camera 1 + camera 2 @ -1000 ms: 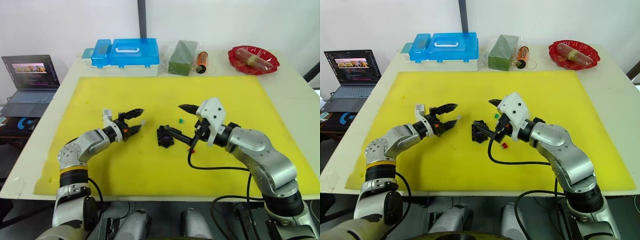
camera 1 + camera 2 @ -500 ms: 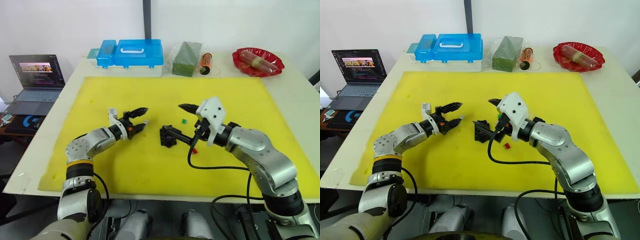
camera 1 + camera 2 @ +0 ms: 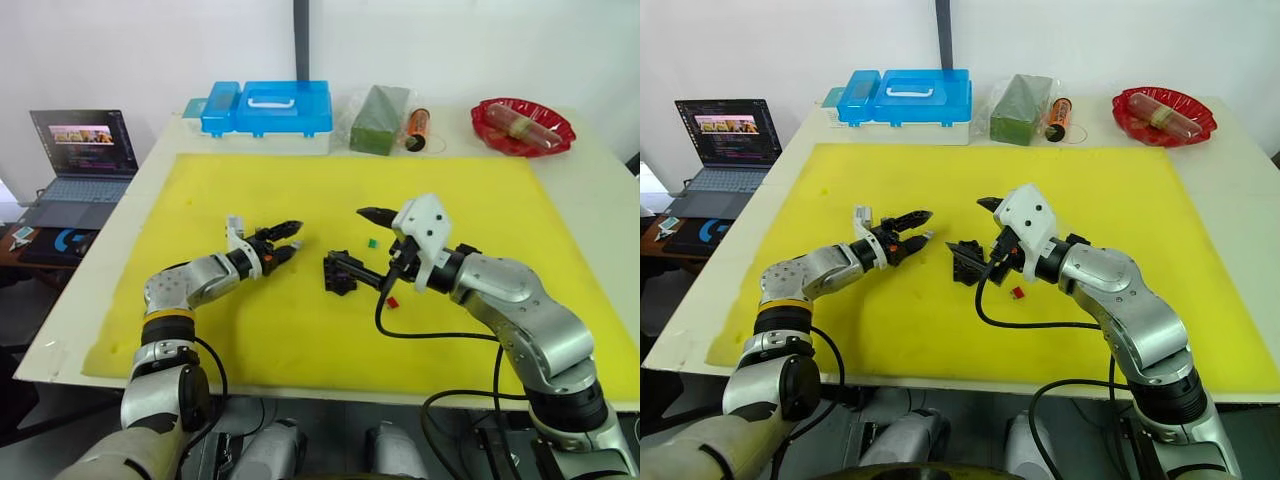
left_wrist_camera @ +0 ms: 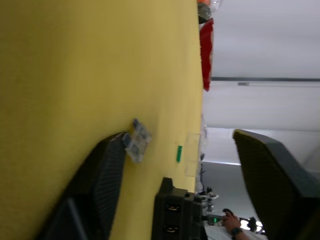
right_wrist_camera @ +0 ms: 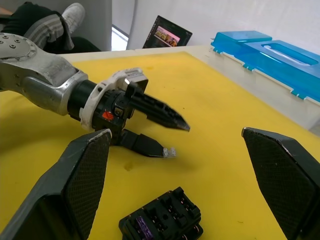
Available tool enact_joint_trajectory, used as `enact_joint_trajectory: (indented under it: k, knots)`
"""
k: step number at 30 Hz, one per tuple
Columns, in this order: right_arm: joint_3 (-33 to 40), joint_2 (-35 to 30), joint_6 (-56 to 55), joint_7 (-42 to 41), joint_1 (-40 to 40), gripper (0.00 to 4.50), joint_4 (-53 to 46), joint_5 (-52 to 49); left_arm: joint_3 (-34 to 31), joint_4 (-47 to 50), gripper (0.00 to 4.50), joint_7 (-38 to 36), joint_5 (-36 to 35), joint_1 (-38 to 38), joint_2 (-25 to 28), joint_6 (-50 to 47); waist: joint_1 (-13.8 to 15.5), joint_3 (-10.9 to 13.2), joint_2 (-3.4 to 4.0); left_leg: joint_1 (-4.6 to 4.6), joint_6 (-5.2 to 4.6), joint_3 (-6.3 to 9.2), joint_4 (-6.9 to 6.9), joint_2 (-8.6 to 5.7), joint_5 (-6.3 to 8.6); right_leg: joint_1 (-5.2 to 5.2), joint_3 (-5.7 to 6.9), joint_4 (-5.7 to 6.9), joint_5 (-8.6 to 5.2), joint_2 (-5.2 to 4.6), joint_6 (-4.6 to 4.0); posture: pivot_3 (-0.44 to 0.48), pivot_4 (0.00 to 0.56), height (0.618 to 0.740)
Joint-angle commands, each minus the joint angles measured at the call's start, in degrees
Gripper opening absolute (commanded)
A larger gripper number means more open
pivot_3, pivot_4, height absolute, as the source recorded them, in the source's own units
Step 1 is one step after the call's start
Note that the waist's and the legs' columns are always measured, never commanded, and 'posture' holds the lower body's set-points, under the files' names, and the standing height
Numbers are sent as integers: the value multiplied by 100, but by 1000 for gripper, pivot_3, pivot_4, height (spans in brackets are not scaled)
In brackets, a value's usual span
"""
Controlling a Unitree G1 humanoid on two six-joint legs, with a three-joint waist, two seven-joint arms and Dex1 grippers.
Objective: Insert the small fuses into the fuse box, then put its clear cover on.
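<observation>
Yellow mat [image 3: 300, 330] covers most of the table, and the black fuse box [image 3: 338, 272] sits near its middle with a purple fuse already in one slot. Left gripper [image 3: 288, 240] hovers just left of it, fingers spread, with the pale whitish fuse [image 5: 170, 151] at the tip of its lower finger. Right gripper [image 3: 365, 243] is wide open too, hovering well above the mat by the box and holding nothing. Green fuse [image 3: 370, 241] lies just behind the box, red fuse [image 3: 392, 301] to its right front.

fuse box [image 5: 162, 218]: cut off by edge | clear cover [image 4: 192, 154]: faint, outline unclear
</observation>
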State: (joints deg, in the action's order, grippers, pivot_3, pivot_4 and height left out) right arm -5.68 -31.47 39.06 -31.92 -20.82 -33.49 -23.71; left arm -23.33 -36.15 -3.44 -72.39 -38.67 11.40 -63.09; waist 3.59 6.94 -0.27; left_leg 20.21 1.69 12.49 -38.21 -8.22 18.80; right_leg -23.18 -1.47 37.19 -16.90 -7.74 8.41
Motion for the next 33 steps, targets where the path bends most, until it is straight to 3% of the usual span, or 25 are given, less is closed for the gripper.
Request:
enact_joint_trajectory:
  k: [1,7,16,21,24,28,31,33]
  knots:
    - [58,25,-81,27,-145,4500,-170,29,-52,-376,1977,97,492,176,-67,159,-5,-2,3,0,0,0,1,0,0,-1,0,0,0,0,0,0,150,740]
    - [22,43,-91,10,-201,4500,-106,72,-170,-263,25,207,801,297,-127,252,-24,-22,28,-3,0,-2,7,5,0,-2,0,0,0,2,0,0,150,740]
    - [37,49,-97,-11,-218,4500,-40,101,-343,50,25,136,804,505,-112,86,-139,-36,49,-9,1,-2,15,10,0,-1,0,0,-1,6,1,0,150,740]
    - [62,57,-96,-2,-212,4500,-36,91,-422,265,25,-403,549,309,175,-341,-158,-31,41,0,1,-3,16,12,0,-13,-1,0,-1,8,1,0,150,740]
    - [143,-25,-71,-115,-157,4500,-65,-9,-131,352,25,-1349,600,-44,784,-869,-209,-16,23,14,2,-2,20,16,-1,-30,-1,2,-1,12,0,0,150,740]
    - [293,-332,-24,-549,-6,4500,-141,-257,1227,493,25,-3393,1403,-607,1839,-1096,-320,36,-22,28,7,4,28,15,-4,-46,3,6,-1,14,0,0,150,740]
    - [378,-628,-2,-941,42,4500,-106,-450,3048,649,25,-5727,2378,-1304,2664,-718,-317,64,-29,33,6,4,34,7,-3,-48,5,-6,-1,7,-1,0,150,740]
    - [427,-841,-6,-1187,99,4500,-87,-537,4445,699,25,-7594,3317,-1906,3109,101,-303,74,-28,36,5,8,37,6,-2,-46,10,-14,0,7,-1,0,150,740]
